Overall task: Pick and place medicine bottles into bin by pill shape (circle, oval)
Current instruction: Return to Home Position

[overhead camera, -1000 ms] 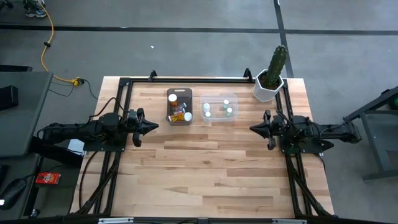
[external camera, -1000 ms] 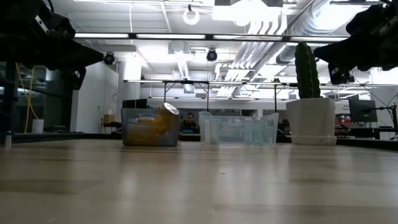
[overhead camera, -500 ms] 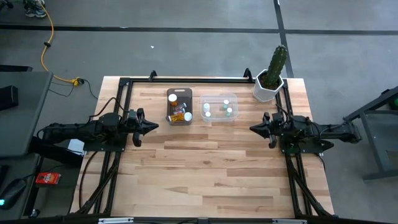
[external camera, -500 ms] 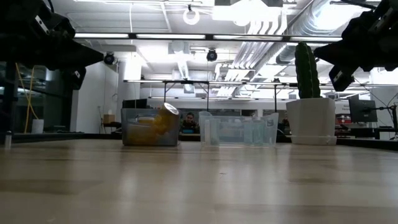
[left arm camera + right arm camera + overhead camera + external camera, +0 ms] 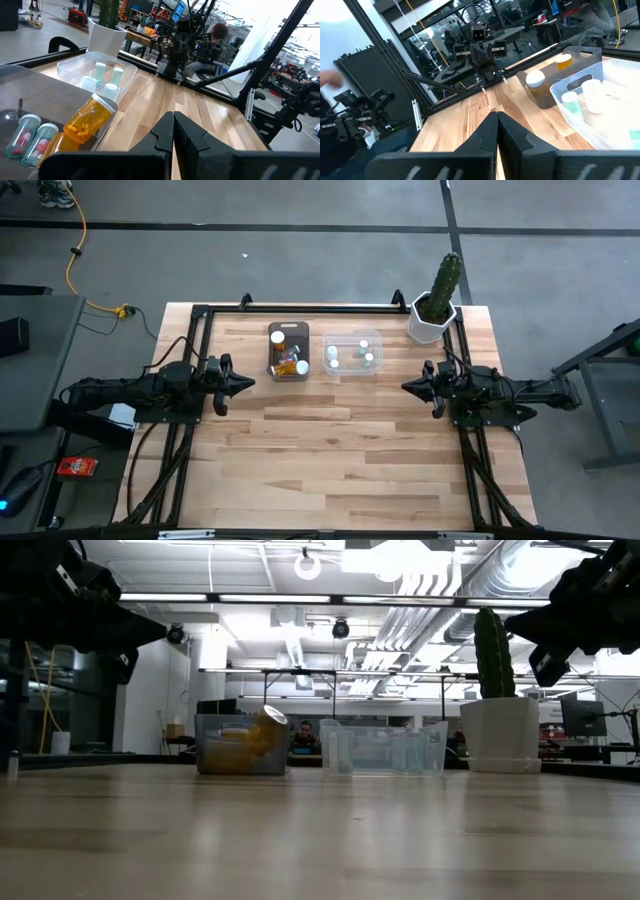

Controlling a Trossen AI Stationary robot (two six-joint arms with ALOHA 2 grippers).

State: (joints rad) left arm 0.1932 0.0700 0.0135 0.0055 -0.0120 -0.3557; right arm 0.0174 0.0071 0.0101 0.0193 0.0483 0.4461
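Note:
Several medicine bottles lie in two bins at the table's far middle. Amber ones (image 5: 287, 360) and two pale green ones lie in the dark grey bin (image 5: 288, 328), and one of them (image 5: 90, 120) leans tilted against others. Pale white-capped ones (image 5: 333, 356) stand in the clear bin (image 5: 352, 337). My left gripper (image 5: 250, 383) hovers level at the table's left side, shut, short of the grey bin. My right gripper (image 5: 405, 387) hovers level at the right side, shut, short of the clear bin. Both hold nothing; their fingertips meet in the wrist views (image 5: 173, 116) (image 5: 496, 116).
A white pot with a green cactus (image 5: 434, 315) stands at the far right corner, close behind my right arm. A black frame (image 5: 300, 307) runs along the far edge. Bare wood (image 5: 330, 450) spreads between the arms and toward the near edge.
My right gripper has rolled a little about the line it points along, staying in place and shut. The left arm, bins and bottles are unmoved.

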